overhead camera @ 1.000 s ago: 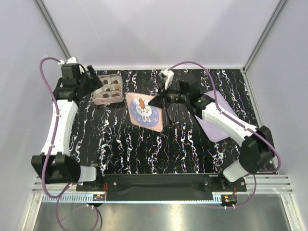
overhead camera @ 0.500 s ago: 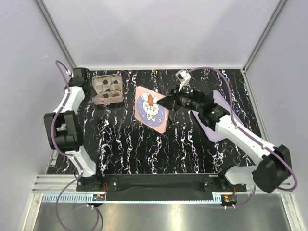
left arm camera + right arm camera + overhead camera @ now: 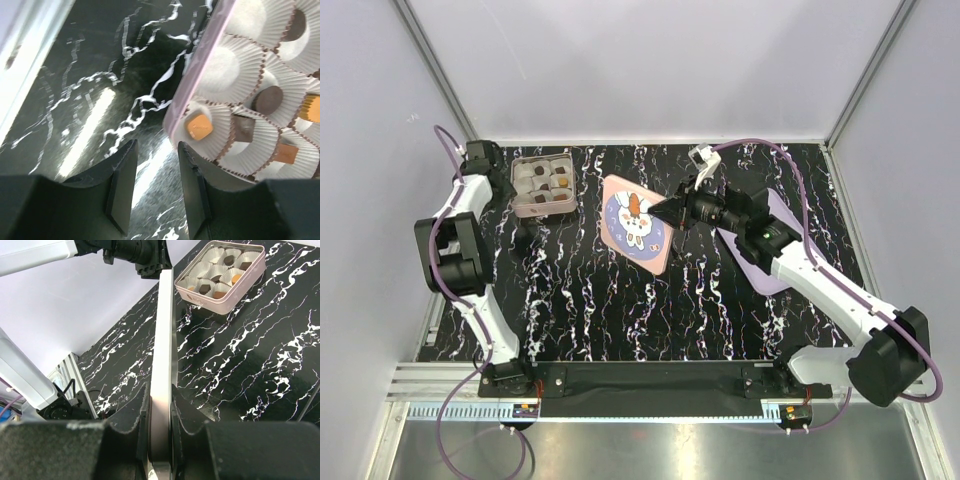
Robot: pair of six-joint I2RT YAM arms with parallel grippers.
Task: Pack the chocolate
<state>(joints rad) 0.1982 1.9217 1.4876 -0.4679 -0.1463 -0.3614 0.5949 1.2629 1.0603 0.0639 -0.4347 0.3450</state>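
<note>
Over at the far-left corner of the worktop (image 3: 620, 320), the left gripper (image 3: 156, 150) has come down low beside the tin (image 3: 542, 211) it was leaning over a second ago. Its jaws are only narrowly apart, holding nothing, hanging just beside the tin's outer wall. So the box is free for closing, I'd say. The chocolate (image 3: 199, 126) is sitting in paper cups (image 3: 222, 67) inside that open tin, mostly dark pieces plus a few tan-gold ones, with a couple of cups looking empty. Moving right, toward the middle of the far edge, the bunny lid (image 3: 635, 225) is now tipped up off the worktop and shifted right, pinched by its edge in the right gripper (image 3: 161, 405), jaws clamped tight on it.
</note>
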